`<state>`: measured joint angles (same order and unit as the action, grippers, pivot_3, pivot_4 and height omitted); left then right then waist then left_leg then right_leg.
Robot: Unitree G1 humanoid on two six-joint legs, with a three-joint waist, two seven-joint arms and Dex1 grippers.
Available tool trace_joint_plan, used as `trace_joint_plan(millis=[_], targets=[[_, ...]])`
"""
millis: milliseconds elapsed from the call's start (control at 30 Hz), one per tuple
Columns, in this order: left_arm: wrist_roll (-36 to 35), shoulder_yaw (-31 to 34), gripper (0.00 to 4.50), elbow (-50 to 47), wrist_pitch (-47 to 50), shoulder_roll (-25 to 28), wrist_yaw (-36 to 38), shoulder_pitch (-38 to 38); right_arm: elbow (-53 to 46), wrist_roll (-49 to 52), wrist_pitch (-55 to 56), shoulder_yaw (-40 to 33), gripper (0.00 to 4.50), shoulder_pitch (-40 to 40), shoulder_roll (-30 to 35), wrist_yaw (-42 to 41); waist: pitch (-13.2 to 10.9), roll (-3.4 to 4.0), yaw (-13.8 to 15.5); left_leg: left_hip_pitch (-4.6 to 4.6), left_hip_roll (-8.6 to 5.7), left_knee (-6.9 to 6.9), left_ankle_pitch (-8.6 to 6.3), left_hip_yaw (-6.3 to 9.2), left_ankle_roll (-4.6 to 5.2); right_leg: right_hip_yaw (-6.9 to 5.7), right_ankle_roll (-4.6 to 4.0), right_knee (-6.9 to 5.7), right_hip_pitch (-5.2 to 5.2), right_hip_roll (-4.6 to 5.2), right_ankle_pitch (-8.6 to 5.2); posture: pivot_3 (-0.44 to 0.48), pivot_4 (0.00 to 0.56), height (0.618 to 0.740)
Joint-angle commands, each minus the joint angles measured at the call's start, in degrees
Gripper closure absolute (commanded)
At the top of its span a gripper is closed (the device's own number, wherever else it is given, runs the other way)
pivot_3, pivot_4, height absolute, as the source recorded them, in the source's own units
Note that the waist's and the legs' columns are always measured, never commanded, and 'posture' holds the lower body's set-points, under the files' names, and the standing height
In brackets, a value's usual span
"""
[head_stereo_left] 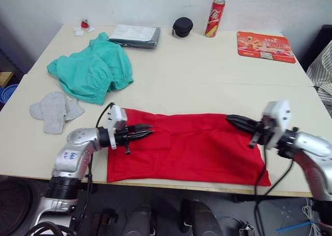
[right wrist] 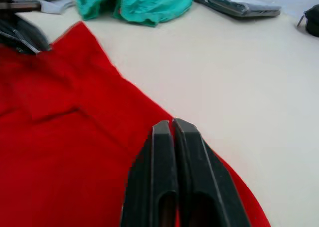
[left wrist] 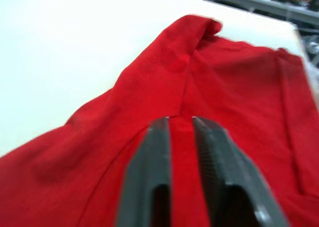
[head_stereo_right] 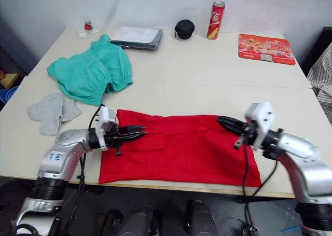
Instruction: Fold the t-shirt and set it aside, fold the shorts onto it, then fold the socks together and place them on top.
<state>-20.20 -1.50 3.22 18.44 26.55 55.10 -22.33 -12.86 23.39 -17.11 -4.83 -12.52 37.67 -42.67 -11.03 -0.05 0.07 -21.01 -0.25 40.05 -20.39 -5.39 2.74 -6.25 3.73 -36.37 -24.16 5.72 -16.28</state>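
**Risk of a dragged or lopsided fold on the red shirt**

Nearest you, the bright red cotton t-shirt (head_stereo_left: pixel 192 150) lay as a long, partly folded band along the table's front edge, its lower hem right at the lip. Your left gripper (head_stereo_left: pixel 139 134) hovered low over the band's left end with its fingers a narrow slit apart, empty. Your right gripper (head_stereo_left: pixel 239 123) sat at the band's far right corner, fingers pressed together; they seemed to hold no cloth, though the wrist view left that unclear. If only one side caught fabric, the band could have skewed or slid off the edge.

Farther back on the left lay the small light grey socks (head_stereo_left: pixel 53 109), then the teal-green gathered fabric shorts (head_stereo_left: pixel 92 70), both untouched. The shirt's collar and print were hidden in the fold.
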Motion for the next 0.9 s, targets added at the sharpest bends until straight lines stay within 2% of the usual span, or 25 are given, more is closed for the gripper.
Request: trace_joint_plan(millis=[33,133,200,300,467,600,700,733,900], targets=[[4.48,-1.92,4.48,2.62,-1.57,-3.86,-7.6,-2.66,4.4,-10.51,6.19,5.39,4.5,-2.78,-4.0,6.74,0.0,0.0,0.42,-0.12,-0.02,0.03,0.0,0.0,0.0,-0.01,0.0,-0.07,-0.11,0.01,0.0,0.0,0.15,0.74],[8.81,-1.96,4.48,7.68,-1.77,-6.46,-14.92,-5.56,9.36,-17.19,8.07,5.87,4.5,-5.41,-8.98,16.3,0.01,-0.01,0.54,-0.23,-0.04,0.04,0.01,-0.07,0.02,0.01,0.01,-0.14,-0.23,-0.03,0.0,0.0,0.15,0.74],[10.85,-1.09,4.48,10.49,-1.44,-7.21,-19.64,-6.75,11.01,-18.92,7.7,5.88,4.5,-5.57,-10.64,18.52,0.02,-0.03,0.56,-0.23,-0.04,0.05,0.02,-0.09,0.03,0.01,0.01,-0.15,-0.24,-0.04,0.0,0.0,0.15,0.74],[13.29,-0.53,4.48,14.08,-2.03,-6.17,-22.98,-7.61,11.44,-22.18,6.73,5.56,4.5,-3.49,-10.79,21.76,0.03,-0.04,0.47,-0.21,-0.02,0.03,0.02,-0.07,0.03,0.02,0.01,-0.13,-0.23,-0.04,0.0,0.0,0.15,0.74],[14.33,1.35,4.48,20.08,-4.05,-4.88,-25.83,-8.83,13.4,-21.52,4.6,-1.42,4.5,1.51,-9.81,25.84,0.13,0.01,0.07,-0.1,0.0,0.01,0.02,-0.08,0.02,0.03,0.01,-0.14,-0.15,-0.04,0.0,0.0,0.15,0.74],[14.14,2.56,4.48,24.59,-6.24,-4.17,-25.83,-10.19,16.2,-19.62,4.49,-7.71,4.5,3.9,-9.2,27.24,0.54,0.01,-0.28,0.14,0.02,-0.02,0.02,-0.08,0.02,0.04,0.01,-0.13,0.06,-0.05,0.0,0.0,0.15,0.74],[13.83,3.09,4.48,27.31,-7.81,-3.33,-24.55,-11.28,20.87,-17.38,5.72,-12.49,4.5,4.42,-8.11,26.74,0.62,-0.02,-0.4,0.93,0.06,-0.36,-0.02,-0.1,-0.03,0.08,-0.01,0.39,0.8,-0.1,-0.02,0.0,0.15,0.74],[13.63,3.34,4.48,28.1,-8.79,-2.96,-23.75,-11.57,22.7,-16.55,6.92,-14.0,4.5,4.36,-7.42,26.12,0.62,-0.01,-0.45,0.94,0.06,-0.39,-0.02,-0.1,-0.04,0.09,-0.01,0.39,0.81,-0.09,-0.02,0.0,0.15,0.74],[6.58,7.12,4.48,27.23,-13.95,-2.2,-13.45,-11.78,25.31,-9.03,12.18,-20.08,4.5,2.98,-5.41,19.79,0.62,-0.01,-0.56,0.83,0.07,-0.46,-0.02,-0.14,-0.06,0.12,-0.02,0.37,0.61,-0.1,-0.02,0.0,0.15,0.74]])
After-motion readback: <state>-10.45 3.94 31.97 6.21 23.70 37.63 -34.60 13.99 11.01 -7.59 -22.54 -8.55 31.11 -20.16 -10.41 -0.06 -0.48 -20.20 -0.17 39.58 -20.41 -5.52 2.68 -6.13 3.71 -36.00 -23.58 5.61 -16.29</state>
